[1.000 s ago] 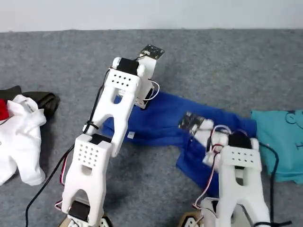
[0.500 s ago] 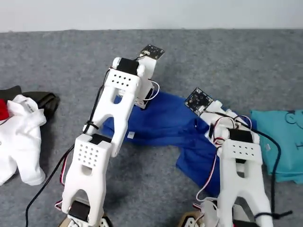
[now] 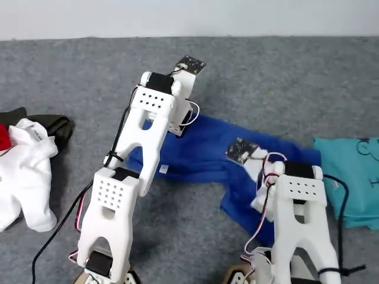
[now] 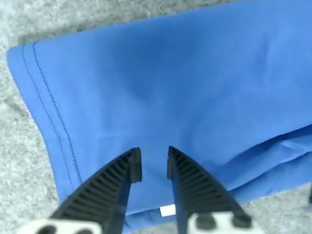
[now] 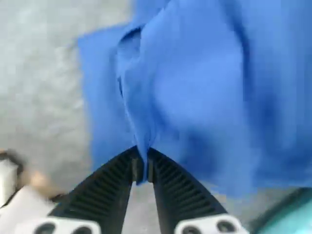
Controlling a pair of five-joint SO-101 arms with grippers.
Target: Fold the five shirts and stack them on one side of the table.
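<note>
Grey felt covers the table (image 3: 284, 77), with a strip of pale wall (image 3: 177, 18) along its far edge. From the high view, a blue shirt (image 3: 207, 151) lies rumpled across the middle of the table. The left arm (image 3: 148, 130) stretches out over the shirt's far left part, and the right arm (image 3: 296, 201) stands over its near right part. A teal shirt (image 3: 355, 177) lies at the table's right edge, just beside the blue one. At the left edge sits a crumpled white shirt (image 3: 23, 171). A red garment (image 3: 5, 137) and a black garment (image 3: 53, 125) are bunched against its far side, well apart from the blue shirt.

In the left wrist view, the left gripper (image 4: 151, 163) hangs over a flat stretch of the blue shirt (image 4: 195, 87). Its jaws stand a narrow gap apart with nothing between them. A stitched hem runs down the shirt's edge next to bare felt, and a small white tag (image 4: 167, 210) shows by the near edge.

In the right wrist view, the right gripper (image 5: 141, 168) has its jaws pinched together on a raised fold of the blue shirt (image 5: 204, 97). The cloth is drawn up into a ridge from the fingertips. A sliver of what may be the teal shirt (image 5: 292, 214) shows at one corner.
</note>
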